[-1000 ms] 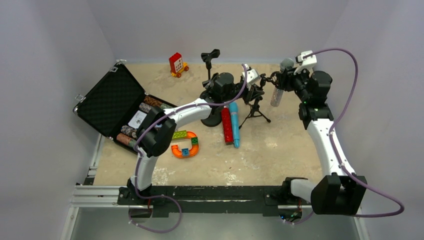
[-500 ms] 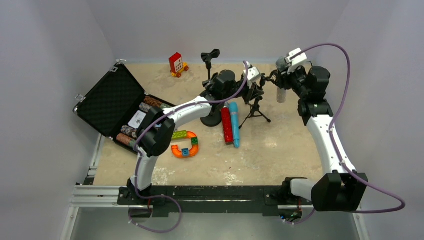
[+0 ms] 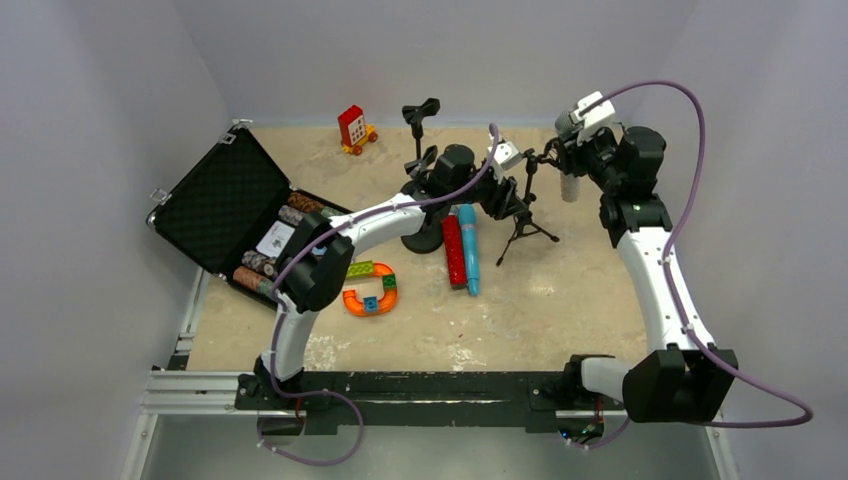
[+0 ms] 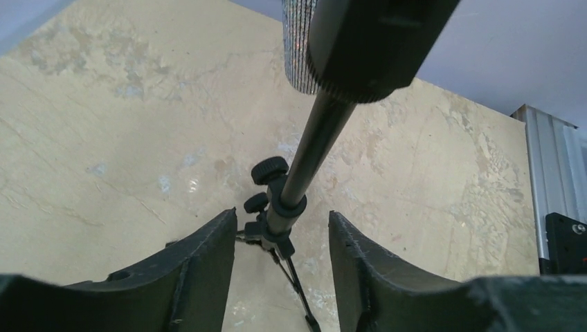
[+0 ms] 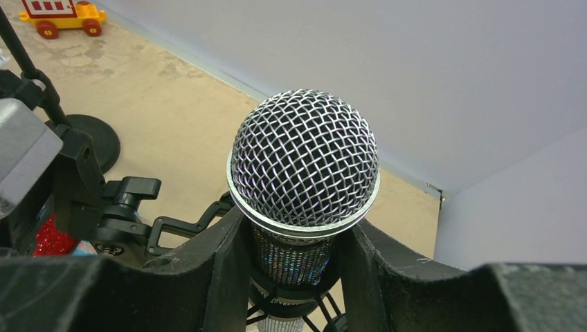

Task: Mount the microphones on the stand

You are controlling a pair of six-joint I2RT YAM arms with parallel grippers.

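Since a second ago the silver microphone (image 3: pixel 571 187) has swung from a slant to nearly upright, and the tripod stand (image 3: pixel 525 215) has shifted a little to the right with it. My right pincer (image 5: pixel 291 249) is closed on that microphone just under its mesh head, and a black clip ring shows around the glittered body below my fingers, so I judge it is entering or already sitting in the tripod stand's holder; I cannot tell whether it is fully seated. My left pincer (image 4: pixel 280 235) stands apart on either side of the stand's pole, with a gap on each side, so it steadies nothing by grip. By my reckoning one microphone is at best nearly mounted, and two are left: the red microphone (image 3: pixel 453 250) and the blue microphone (image 3: pixel 469 250) lie side by side on the table (image 3: pixel 560 300), just left of the tripod's legs. A round-based stand (image 3: pixel 421 110) near the far edge carries an empty clip. Further out on the table's tan, scuffed top are some coloured toy blocks (image 3: pixel 370 290), an open black case (image 3: pixel 220 200) with things inside, and a red and yellow toy truck (image 3: pixel 352 128). Plain pale walls (image 3: pixel 450 50) close in the table on three sides.
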